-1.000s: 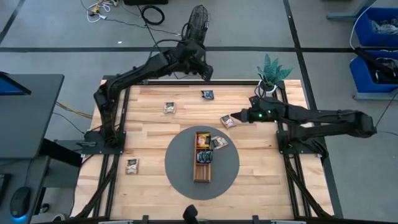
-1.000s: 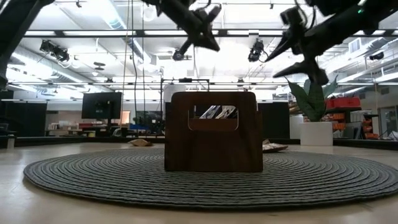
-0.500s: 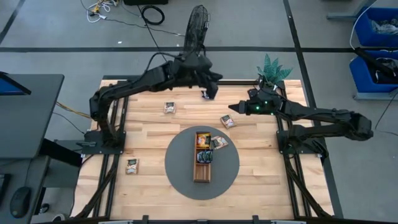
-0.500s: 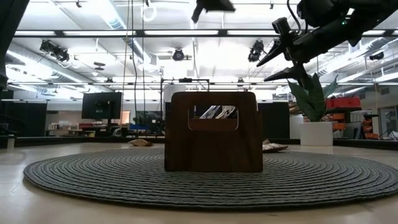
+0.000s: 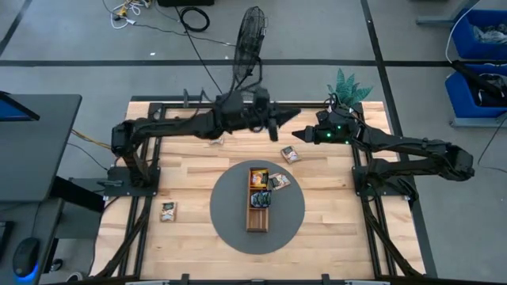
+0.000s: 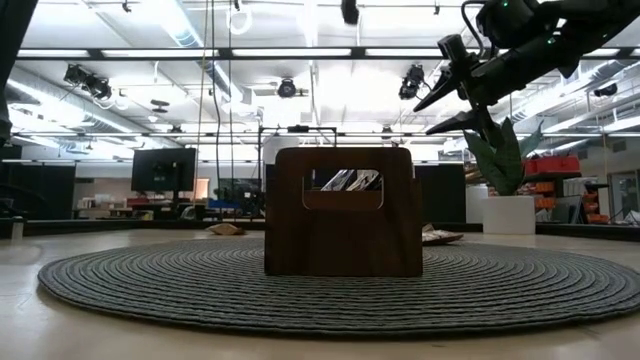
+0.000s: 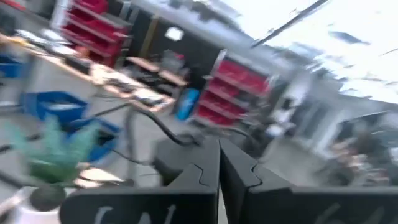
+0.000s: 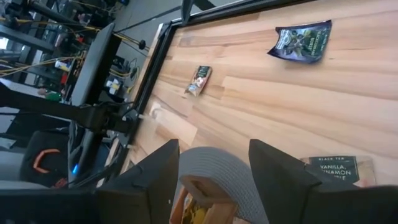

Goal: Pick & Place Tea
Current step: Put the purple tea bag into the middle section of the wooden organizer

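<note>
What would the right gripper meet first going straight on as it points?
Probably the table top; the shut left gripper is just ahead of the open right gripper from above, but hangs higher.

Overhead, table-level, two wrist views

The wooden tray [image 5: 257, 208] sits in the middle of the round mat [image 5: 295, 224] on the table [image 5: 198, 182], with tea bags [image 5: 259, 199] inside it and one tea bag [image 5: 279, 181] just beside it on the mat. Another tea bag [image 5: 290, 154] lies behind the mat, and one [image 5: 168, 210] lies far to the left. A potted plant [image 5: 345, 93] stands at the back right corner.
</note>
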{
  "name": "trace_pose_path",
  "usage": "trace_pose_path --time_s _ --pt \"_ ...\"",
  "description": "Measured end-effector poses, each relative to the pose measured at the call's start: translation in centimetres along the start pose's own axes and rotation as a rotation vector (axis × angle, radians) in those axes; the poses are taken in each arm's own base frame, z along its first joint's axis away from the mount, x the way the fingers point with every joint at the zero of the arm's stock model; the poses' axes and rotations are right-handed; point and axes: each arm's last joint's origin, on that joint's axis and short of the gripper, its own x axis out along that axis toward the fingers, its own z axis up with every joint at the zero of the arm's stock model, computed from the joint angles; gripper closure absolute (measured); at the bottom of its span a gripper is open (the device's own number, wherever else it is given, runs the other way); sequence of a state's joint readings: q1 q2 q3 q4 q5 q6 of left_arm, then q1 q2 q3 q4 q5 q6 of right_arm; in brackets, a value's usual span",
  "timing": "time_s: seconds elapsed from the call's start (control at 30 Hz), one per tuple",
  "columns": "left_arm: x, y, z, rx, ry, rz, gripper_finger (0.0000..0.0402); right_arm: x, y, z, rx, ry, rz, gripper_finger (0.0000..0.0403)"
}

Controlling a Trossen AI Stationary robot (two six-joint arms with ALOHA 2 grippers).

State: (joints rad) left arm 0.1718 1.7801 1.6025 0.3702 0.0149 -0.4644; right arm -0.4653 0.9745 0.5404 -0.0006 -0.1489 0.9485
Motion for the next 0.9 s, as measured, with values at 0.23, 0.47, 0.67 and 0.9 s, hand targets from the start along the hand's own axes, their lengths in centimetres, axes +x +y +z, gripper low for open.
trace_pose_path --time_s 0.23,0.47,0.67,0.9 --pt "-4.2 2.2 -1.6 0.054 0.099 0.062 0.0398 0.3 -0.7 -0.2 0.057 0.042 -0.046 0.0202" --pt "-10.5 2.7 0.6 0.176 0.113 0.201 0.0390 2.9 -2.2 -0.2 0.161 0.102 -0.094 0.0202" --pt "-15.8 3.3 1.6 0.180 0.084 0.273 0.0389 5.6 -3.3 0.6 0.289 0.081 -0.076 0.0202" --pt "-20.4 3.8 2.8 0.187 0.080 0.348 0.0388 9.4 -4.0 2.3 0.314 0.105 -0.174 0.0202"
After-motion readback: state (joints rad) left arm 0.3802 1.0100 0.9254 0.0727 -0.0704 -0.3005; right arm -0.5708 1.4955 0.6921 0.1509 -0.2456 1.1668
